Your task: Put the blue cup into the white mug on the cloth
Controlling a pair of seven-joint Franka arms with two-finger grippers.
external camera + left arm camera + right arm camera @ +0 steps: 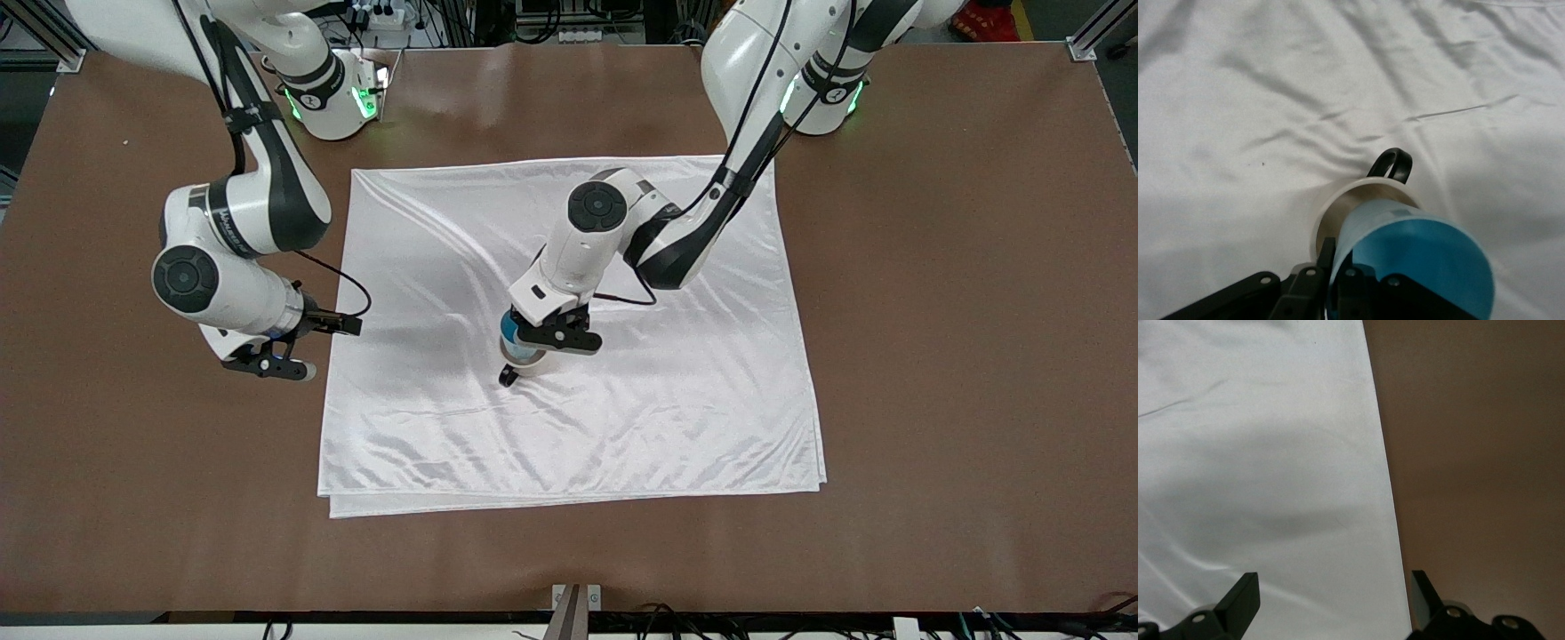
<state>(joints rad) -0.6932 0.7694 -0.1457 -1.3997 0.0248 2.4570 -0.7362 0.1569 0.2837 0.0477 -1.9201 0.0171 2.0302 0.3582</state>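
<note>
The white mug (531,364) stands upright near the middle of the cloth (676,400), its black loop handle (508,377) turned toward the front camera. My left gripper (524,342) is right above it, shut on the wall of the blue cup (511,330). In the left wrist view the blue cup (1418,263) is tilted, with its lower end inside the mouth of the mug (1331,203). One finger is outside the cup wall and one inside. My right gripper (283,364) moves open and empty over the cloth's edge at the right arm's end.
The cloth (1258,453) lies wrinkled on the brown table (933,356), and its straight edge meets the bare table (1471,453) just under the right gripper (1331,600). Both arm bases stand along the table's edge farthest from the front camera.
</note>
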